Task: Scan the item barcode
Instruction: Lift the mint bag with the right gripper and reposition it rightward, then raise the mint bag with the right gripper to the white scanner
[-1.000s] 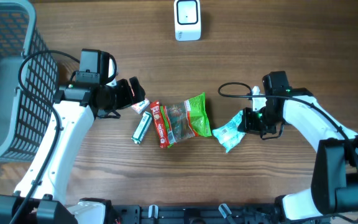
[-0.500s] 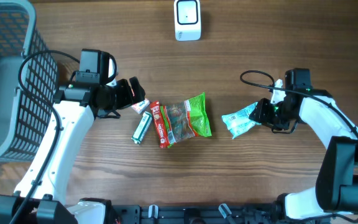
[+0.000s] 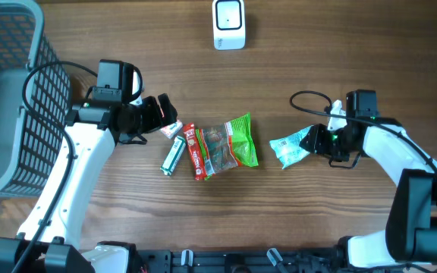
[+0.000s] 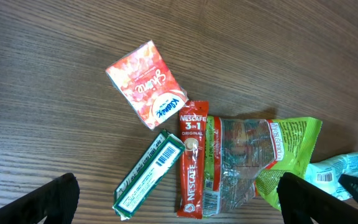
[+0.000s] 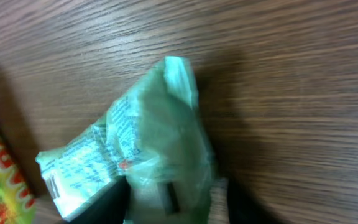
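**Securing the pale packet before carrying it to the scanner**

Gripping comes first. The right claw [image 3: 315, 142] sits at the right end of the pale green packet [image 3: 288, 149], which lies on the desk [image 3: 370, 53] just right of the green snack bag [image 3: 237, 144]. In the right wrist view its fingers flank the crinkled film, but I cannot tell whether they press it. The film is soft and likely to slip, so a firm bite on the end seam looks wise. A barcode appears on the packet's upper face in the left wrist view, so the packet should probably be lifted and turned with that face toward the scanner [image 3: 228, 24].

The left claw [image 3: 165, 115] hovers spread wide and empty over the red tissue pack [image 3: 171, 127]. It is well apart from the packet.

The bare desk between packet and scanner gives a clear path up and left. The snack bag crowds the packet's left side. The basket [image 3: 21, 45] stands far off at the left edge.
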Controlling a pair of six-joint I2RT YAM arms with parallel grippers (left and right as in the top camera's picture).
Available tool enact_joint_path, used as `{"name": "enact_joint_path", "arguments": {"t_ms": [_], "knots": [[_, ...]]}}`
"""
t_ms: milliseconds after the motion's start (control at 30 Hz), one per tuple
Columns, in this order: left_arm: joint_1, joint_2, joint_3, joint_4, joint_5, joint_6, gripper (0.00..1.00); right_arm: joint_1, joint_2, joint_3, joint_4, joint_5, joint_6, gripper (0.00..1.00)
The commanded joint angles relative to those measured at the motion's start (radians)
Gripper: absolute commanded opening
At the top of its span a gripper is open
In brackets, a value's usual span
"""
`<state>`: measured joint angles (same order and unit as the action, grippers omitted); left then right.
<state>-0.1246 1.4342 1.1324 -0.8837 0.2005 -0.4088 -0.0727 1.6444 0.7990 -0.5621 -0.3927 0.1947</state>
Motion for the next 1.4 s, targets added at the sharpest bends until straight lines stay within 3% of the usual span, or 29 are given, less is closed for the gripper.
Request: {"name": "enact_joint_path", "arguments": {"t_ms": [0, 200, 233, 400, 667, 933, 1033, 1200, 1367], "knots": [[-0.002, 0.002, 0.006, 0.0, 0.008, 0.011, 1.0, 0.009, 0.005, -0.032, -0.009, 0.025, -0.015, 0.14], [-0.002, 0.002, 0.006, 0.0, 0.008, 0.011, 1.0, 0.006, -0.084, 0.155, -0.151, 0.026, -0.061, 0.1], [-0.002, 0.002, 0.006, 0.0, 0.008, 0.011, 1.0, 0.006, -0.103, 0.19, -0.172, 0.024, -0.069, 0.04], [-0.002, 0.002, 0.006, 0.0, 0.008, 0.011, 1.0, 0.011, -0.2, 0.361, -0.27, -0.032, -0.195, 0.04], [-0.002, 0.002, 0.006, -0.001, 0.008, 0.011, 1.0, 0.093, -0.234, 0.654, -0.341, 0.213, -0.247, 0.04], [-0.002, 0.002, 0.006, 0.0, 0.008, 0.011, 1.0, 0.335, -0.099, 1.01, -0.322, 0.634, -0.439, 0.04], [-0.002, 0.002, 0.006, 0.0, 0.008, 0.011, 1.0, 0.428, -0.006, 1.107, -0.268, 0.806, -0.559, 0.04], [-0.002, 0.002, 0.006, 0.0, 0.008, 0.011, 1.0, 0.594, 0.16, 1.124, 0.054, 1.148, -0.859, 0.04], [-0.002, 0.002, 0.006, 0.0, 0.008, 0.011, 1.0, 0.676, 0.359, 1.124, 0.371, 1.265, -1.038, 0.04]]}}
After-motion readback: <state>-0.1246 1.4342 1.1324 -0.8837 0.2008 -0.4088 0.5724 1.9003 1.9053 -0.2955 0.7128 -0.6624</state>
